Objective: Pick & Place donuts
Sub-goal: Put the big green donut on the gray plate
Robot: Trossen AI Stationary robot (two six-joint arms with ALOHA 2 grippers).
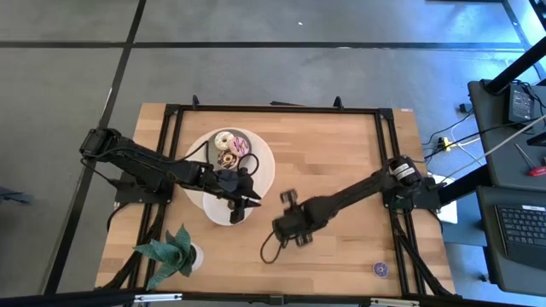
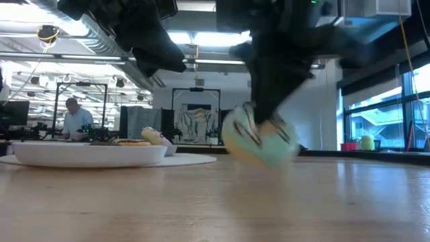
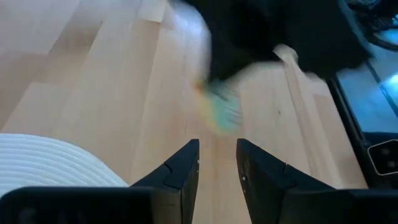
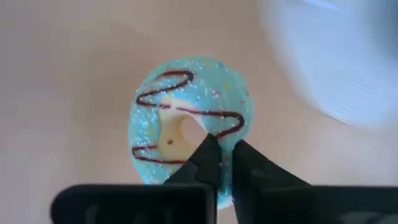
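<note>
Donut, turquoise-iced toy ring with a brown zigzag drizzle (image 4: 155,124): pinched through its rim by the closed fingers of the right gripper (image 4: 225,144), one tip at the hole, the other outside the ring. Sits low over the pale wooden table (image 1: 341,153), tilted.

For a good carry: keep the pinch firm, lift straight before swinging, hold the ring level so it does not pivot on so narrow a bite. Then travel toward the white round plate (image 1: 260,175), well beyond the fingertips, and pass wide of the left gripper (image 3: 217,146), which hangs there with fingers parted and nothing between them.

Hard to tell: whether the ring's lowest edge touches the wood. Smeared in the low and left wrist views. Beyond, the sprinkled donuts on the plate (image 1: 230,147) show from overhead and in the low view, three in all.
</note>
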